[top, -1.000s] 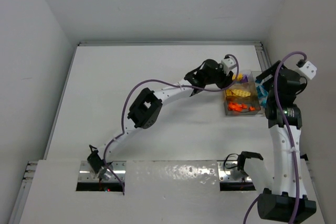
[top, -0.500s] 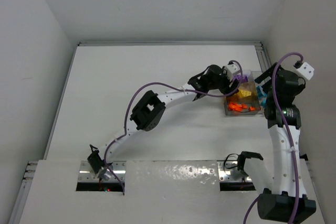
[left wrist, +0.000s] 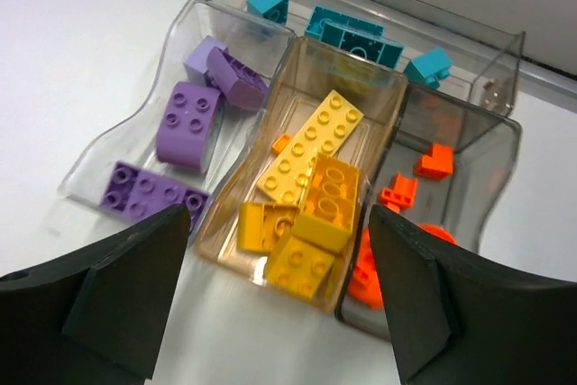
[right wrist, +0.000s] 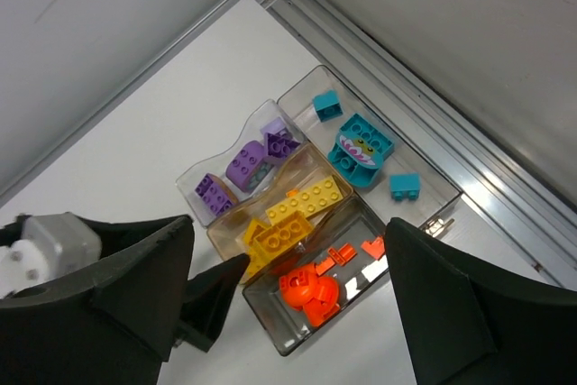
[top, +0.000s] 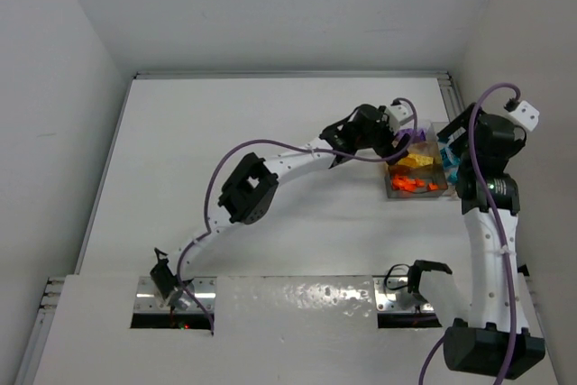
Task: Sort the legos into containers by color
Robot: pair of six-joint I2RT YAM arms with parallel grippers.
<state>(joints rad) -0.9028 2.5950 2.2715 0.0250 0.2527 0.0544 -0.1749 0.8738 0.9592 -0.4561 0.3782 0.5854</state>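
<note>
The clear compartment box [top: 389,188] sits at the table's far right. In the left wrist view it holds purple bricks [left wrist: 185,119], yellow bricks [left wrist: 311,196], orange pieces [left wrist: 397,196] and teal bricks [left wrist: 356,38], each colour in its own compartment. The right wrist view shows the same: purple [right wrist: 242,165], yellow [right wrist: 297,214], orange [right wrist: 311,293] and teal [right wrist: 361,146]. My left gripper [left wrist: 279,313] is open and empty, just above the box's near-left edge by the yellow compartment. My right gripper [right wrist: 288,313] is open and empty, higher above the box.
A metal rail [right wrist: 505,214] runs along the table's right edge just behind the box, with the grey wall beyond it. The left arm's finger [right wrist: 212,299] shows in the right wrist view beside the yellow compartment. White table [top: 225,132] lies to the left.
My left gripper has moved a little to the right, closer over the box. My right wrist has shifted slightly. A yellow brick has gone from my left gripper into the yellow compartment.
</note>
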